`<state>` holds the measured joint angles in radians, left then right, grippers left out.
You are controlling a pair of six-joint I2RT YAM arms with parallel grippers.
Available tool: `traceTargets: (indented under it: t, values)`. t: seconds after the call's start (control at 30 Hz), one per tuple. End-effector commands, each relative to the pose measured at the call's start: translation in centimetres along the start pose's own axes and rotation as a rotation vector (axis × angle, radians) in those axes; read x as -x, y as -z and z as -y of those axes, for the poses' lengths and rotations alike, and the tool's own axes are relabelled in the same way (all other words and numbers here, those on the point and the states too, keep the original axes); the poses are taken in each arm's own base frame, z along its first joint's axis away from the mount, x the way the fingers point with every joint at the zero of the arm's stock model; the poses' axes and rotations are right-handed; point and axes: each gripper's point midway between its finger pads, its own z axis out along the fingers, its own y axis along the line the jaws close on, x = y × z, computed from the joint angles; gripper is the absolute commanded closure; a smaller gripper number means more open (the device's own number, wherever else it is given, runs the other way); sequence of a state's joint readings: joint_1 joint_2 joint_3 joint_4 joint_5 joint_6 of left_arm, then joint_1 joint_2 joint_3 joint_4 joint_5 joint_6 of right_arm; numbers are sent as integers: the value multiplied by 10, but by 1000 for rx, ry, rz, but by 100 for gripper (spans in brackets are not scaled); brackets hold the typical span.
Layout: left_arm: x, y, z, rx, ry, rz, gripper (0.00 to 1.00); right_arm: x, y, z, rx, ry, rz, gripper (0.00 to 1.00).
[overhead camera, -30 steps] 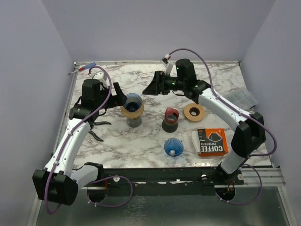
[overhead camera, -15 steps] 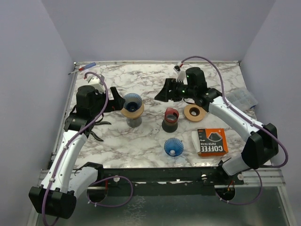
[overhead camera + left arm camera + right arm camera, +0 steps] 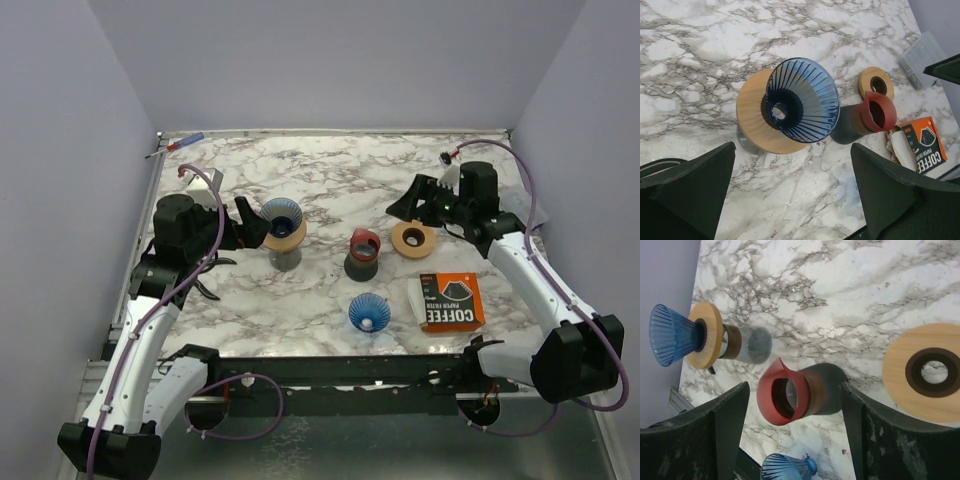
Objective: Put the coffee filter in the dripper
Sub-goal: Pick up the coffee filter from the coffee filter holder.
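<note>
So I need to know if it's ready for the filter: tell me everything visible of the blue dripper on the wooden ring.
The blue dripper is a translucent, ribbed cone, plastic by its look, with a hole at its base. It stands upright, mouth up, seated in a round wooden ring on a clear glass vessel, on the left side of the table. It holds no filter.
</note>
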<state>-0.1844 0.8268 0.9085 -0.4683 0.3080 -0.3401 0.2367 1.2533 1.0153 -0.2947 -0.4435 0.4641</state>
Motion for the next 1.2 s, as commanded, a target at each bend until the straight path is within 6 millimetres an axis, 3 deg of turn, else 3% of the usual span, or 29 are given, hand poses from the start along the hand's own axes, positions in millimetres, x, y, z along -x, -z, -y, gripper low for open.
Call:
traceTargets:
  t: [0.0, 0.2, 0.37, 0.53, 0.67, 0.97, 1.17]
  values:
    - [1, 11, 24, -119, 9, -5, 1, -27, 9, 19, -20, -28, -58, 23]
    - [14, 11, 63, -316, 147, 11, 1, -47, 16, 40, 3, -111, -87, 23]
    - [21, 7, 81, -398, 189, -20, 3, -50, 28, 46, 86, -205, -74, 22]
    - [22, 2, 104, -465, 230, -13, 3, -52, 36, 65, 27, -232, -51, 22]
    - [1, -13, 131, -487, 228, -41, 5, -58, 40, 75, -12, -236, -44, 23]
    - [-71, -46, 213, -573, 180, -191, 11, -68, 44, 90, -82, -244, -28, 22]
    - [-124, -73, 248, -550, 121, -299, 18, -73, 45, 96, -61, -324, -29, 21]
